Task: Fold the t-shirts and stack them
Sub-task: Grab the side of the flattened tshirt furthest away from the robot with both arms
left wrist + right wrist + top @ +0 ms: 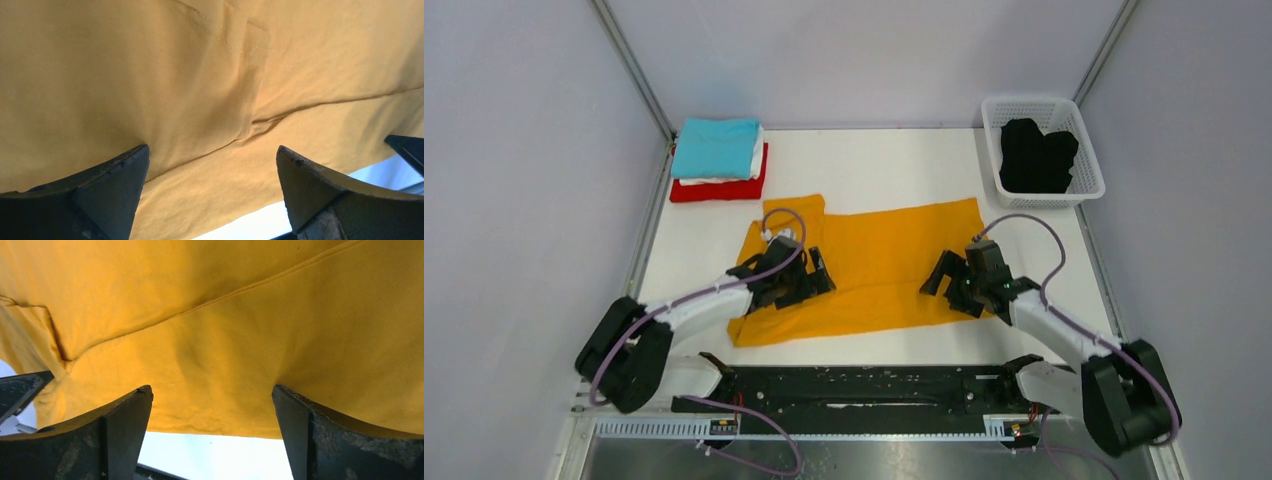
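Observation:
An orange-yellow t-shirt (874, 262) lies partly folded on the white table (874, 165). It fills the left wrist view (200, 75) and the right wrist view (225, 315). My left gripper (812, 274) is open, its tips pressed down on the shirt's left part. My right gripper (946, 279) is open over the shirt's right part near its front edge. A stack of folded t-shirts, teal (716, 147) on white on red (714, 190), sits at the back left. A black t-shirt (1037, 155) lies in the basket.
A white mesh basket (1087, 178) stands at the back right. Grey walls close in the table on both sides. A black rail (854, 385) runs along the near edge between the arm bases.

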Motion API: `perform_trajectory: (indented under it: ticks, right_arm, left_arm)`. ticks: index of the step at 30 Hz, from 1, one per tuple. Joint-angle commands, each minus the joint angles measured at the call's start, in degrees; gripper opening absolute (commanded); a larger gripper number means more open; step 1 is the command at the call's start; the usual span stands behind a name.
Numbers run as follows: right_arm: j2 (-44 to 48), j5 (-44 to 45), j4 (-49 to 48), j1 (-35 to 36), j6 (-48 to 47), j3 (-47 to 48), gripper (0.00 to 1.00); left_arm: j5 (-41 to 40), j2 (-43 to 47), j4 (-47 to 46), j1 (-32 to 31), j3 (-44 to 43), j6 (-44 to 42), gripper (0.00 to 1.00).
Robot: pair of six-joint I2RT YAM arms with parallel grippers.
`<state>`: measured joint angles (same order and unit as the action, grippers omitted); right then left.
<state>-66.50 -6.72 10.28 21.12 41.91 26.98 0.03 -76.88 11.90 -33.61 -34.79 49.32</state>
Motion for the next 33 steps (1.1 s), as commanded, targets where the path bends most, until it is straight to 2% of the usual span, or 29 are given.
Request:
perform_trajectory:
  ticks: [1, 5, 9, 14, 20, 25, 33]
  right_arm:
    - [6.91, -4.41, 13.06, 0.93, 3.37, -7.87, 0.99]
    - [12.93, -1.47, 15.90, 1.15, 2.38, -6.81, 0.99]
    - [18.04, 2.90, 18.46, 1.14, 0.00, -0.66, 1.00]
    - [21.33, 9.33, 16.41, 1.16, -0.93, 3.95, 1.00]
    - [21.00, 11.83, 14.14, 1.11, -4.95, 5.35, 0.99]
    - [18.73, 11.89, 13.17, 1.10, -7.56, 4.99, 0.99]
    - [15.22, 11.87, 11.67, 0.65, -10.01, 5.03, 1.00]
  left_arm:
    - [0.80, 5.22, 6.28, -3.90, 8.91, 10.41, 0.99]
    - [-3.87, 11.20, 10.35, -5.14, 8.39, 10.91, 0.99]
    - [-11.83, 12.30, 18.99, -5.06, -1.50, 6.17, 0.99]
    - [-16.24, 11.49, 19.80, -1.59, -11.97, -0.56, 0.99]
    - [-17.48, 0.91, 18.44, 9.69, -23.41, -9.81, 0.99]
    - [-12.10, -14.41, 18.25, 18.12, -35.57, -15.47, 0.96]
    - [-10.08, -33.93, 21.05, 23.02, -51.01, -19.96, 0.88]
